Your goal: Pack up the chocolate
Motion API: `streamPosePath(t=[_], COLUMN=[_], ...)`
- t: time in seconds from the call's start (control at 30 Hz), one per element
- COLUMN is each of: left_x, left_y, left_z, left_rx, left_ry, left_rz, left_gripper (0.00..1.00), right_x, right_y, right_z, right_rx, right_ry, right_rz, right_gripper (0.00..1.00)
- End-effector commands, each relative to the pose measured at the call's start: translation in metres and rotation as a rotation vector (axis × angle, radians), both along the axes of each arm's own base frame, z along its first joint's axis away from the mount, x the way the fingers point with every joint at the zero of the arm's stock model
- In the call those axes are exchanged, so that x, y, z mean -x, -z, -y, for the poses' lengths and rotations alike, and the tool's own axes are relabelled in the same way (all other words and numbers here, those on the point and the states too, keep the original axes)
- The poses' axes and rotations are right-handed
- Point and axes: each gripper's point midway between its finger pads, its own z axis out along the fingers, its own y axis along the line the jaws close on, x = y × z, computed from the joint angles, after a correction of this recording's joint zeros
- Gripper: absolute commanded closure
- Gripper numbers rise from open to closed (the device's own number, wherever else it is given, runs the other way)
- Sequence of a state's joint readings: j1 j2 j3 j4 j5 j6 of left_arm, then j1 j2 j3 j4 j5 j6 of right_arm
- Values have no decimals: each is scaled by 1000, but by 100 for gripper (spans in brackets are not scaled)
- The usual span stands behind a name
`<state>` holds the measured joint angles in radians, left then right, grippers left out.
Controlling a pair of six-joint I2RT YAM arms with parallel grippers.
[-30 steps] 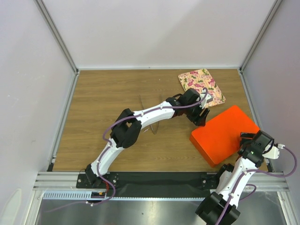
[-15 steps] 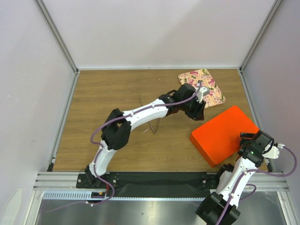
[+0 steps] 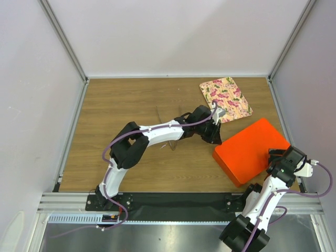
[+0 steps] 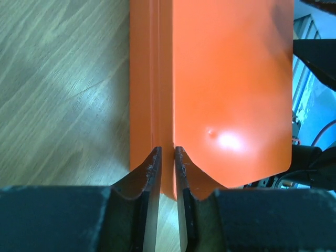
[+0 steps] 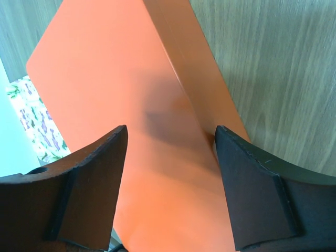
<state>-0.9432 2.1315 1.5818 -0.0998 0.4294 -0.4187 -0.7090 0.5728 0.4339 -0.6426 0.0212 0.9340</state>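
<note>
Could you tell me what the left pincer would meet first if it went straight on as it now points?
Most likely the flat orange box: in the left wrist view the left pincer aims its nearly closed tips straight at the box's near rim. Whether they already touch it is unclear.

The left arm (image 3: 157, 132) and right arm (image 3: 262, 205) have white shells, black joints and black bases. A purple cable (image 3: 108, 148) runs along each, looping loose. The left gripper (image 4: 167, 151) and right gripper (image 5: 170, 131) have black, tapered fingers (image 4: 144, 176).
</note>
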Motion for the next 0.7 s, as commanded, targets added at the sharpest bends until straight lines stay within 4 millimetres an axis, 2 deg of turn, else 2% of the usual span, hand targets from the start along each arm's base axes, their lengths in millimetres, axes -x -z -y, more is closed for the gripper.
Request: streamPosePath(t=[0.0,0.03,0.13,0.27,0.33,0.4,0.47,0.57,0.6,0.67], left_x=[-3,-4,-11,-23,-25,-22,-10,8,21,30], left_y=[43,46,34,-7,-40,-65,-75,-78,-78,-62], left_z=[-6,-10,-15,-18,-17,-13,-7,3,7,11], left_rx=[-72,-87,-90,-61,-15,32,77,133,149,134], left_ry=[-54,-70,-98,-126,-128,-109,-54,9,55,83], left_rz=[-9,-5,32,97,138,147,121,83,64,43], left_gripper=[79,79,77,71,68,67,67,72,74,77], right_x=[-5,-5,-4,-4,-5,-5,-5,-5,-5,-5], right_y=[-3,0,2,2,2,3,1,1,1,1], right_z=[4,4,4,3,1,1,2,3,2,2], right_rx=[38,38,46,44,39,38,43,44,40,40], right_ry=[-26,-30,-30,-35,-41,-41,-38,-34,-32,-34], right_rz=[10,4,3,9,13,12,16,13,16,16], right_gripper=[28,28,28,28,28,28,29,29,29,29])
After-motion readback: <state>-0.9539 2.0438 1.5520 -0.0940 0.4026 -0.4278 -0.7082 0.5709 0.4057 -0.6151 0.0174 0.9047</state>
